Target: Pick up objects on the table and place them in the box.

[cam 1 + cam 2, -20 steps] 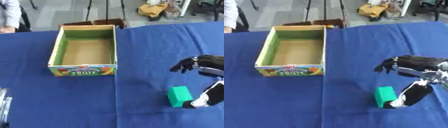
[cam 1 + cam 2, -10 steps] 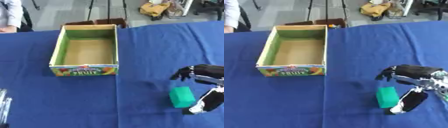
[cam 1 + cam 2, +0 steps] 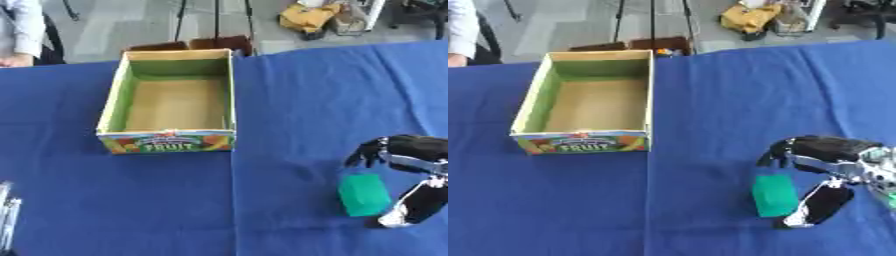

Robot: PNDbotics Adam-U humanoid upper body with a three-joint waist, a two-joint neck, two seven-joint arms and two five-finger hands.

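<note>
A small green block (image 3: pixel 364 194) is seen lying on the blue counter (image 3: pixel 289 100), near the lower right. It is well apart from the box (image 3: pixel 171 102), which sits up and to the left. The block is not lifted; it rests flat on the blue cloth.

The right hand (image 3: pixel 826 165) is placed around the block. Dark fingers (image 3: pixel 366 152) are bent down just above the block's far side. The thumb (image 3: pixel 411 207) is seen on the block's right side, with its pale tip close to the counter. The block is found between the fingers and the thumb. The hand is curved but still open, and it cannot be told if the block is touched. Nothing is held up by the hand.

The box is made of cardboard, with green inside walls and a brown floor. It is open at the top. Its front wall is covered with bright fruit pictures and the word FRUIT. Nothing is seen inside it.

At the lower left edge, a bit of silver metal (image 3: pixel 7 215) is shown; what it is cannot be told.

Behind the counter, a grey floor is seen, with a yellow thing (image 3: pixel 308 16) lying on it.
</note>
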